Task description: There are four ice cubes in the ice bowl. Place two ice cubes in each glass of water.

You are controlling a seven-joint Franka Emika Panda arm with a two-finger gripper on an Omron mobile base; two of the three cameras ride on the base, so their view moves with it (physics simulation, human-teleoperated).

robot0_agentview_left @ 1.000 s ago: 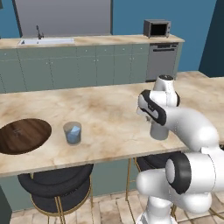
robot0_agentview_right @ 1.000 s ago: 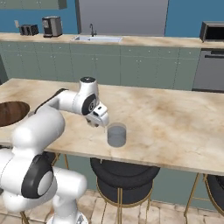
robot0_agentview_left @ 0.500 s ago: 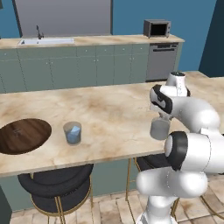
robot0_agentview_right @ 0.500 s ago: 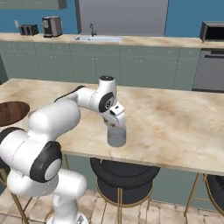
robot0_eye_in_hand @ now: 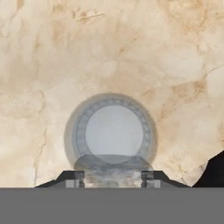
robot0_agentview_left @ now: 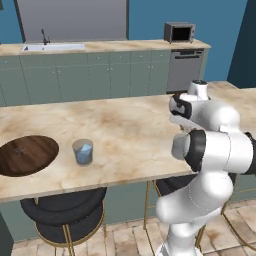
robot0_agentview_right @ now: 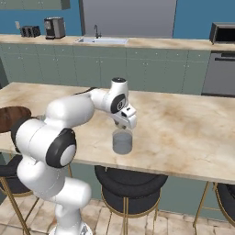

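We see the gripper (robot0_agentview_right: 124, 129) poised directly above a glass of water (robot0_agentview_right: 122, 142) that stands near the front edge of the marble counter (robot0_agentview_right: 183, 133); it seems to hold an ice cube. At the far left, part of the ice bowl (robot0_agentview_right: 10, 117) shows. A black stool (robot0_agentview_right: 128, 183) sits below the counter.

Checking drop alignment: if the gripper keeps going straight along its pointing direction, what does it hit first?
The gripper points straight down over the right-hand glass of water, so it would likely meet that glass's rim or water first; the height above it is unclear.
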